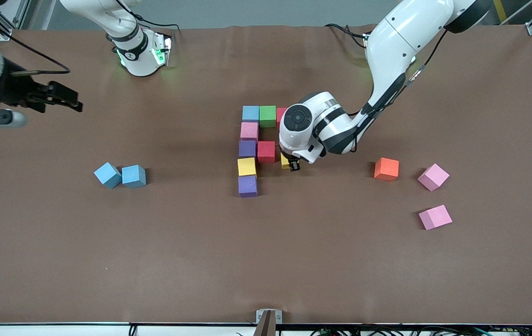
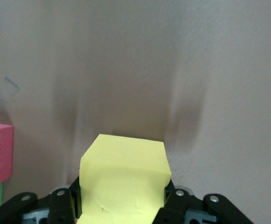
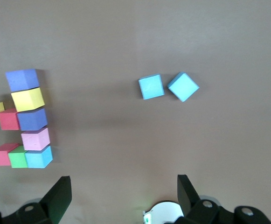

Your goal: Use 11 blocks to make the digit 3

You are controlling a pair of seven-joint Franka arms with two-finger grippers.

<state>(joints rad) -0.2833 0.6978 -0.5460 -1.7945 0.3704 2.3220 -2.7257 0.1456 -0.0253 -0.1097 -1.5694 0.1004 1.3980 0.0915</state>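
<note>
Starting at the right arm's end of the table (image 1: 60,261), our right gripper (image 1: 67,99) draws back with jaws apart. Two blue blocks (image 1: 120,176) lie loose. At mid-table eight blocks (image 1: 256,149) stand placed. Our left gripper (image 1: 293,165) clamps a yellow block (image 2: 123,182) beside the red block (image 1: 266,151); the orange block (image 1: 386,169) and two pink blocks (image 1: 434,196) remain.

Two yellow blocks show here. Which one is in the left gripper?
The yellow block beside the red block, clamped in the left gripper. The other yellow block sits free in the column between two purple blocks.
</note>
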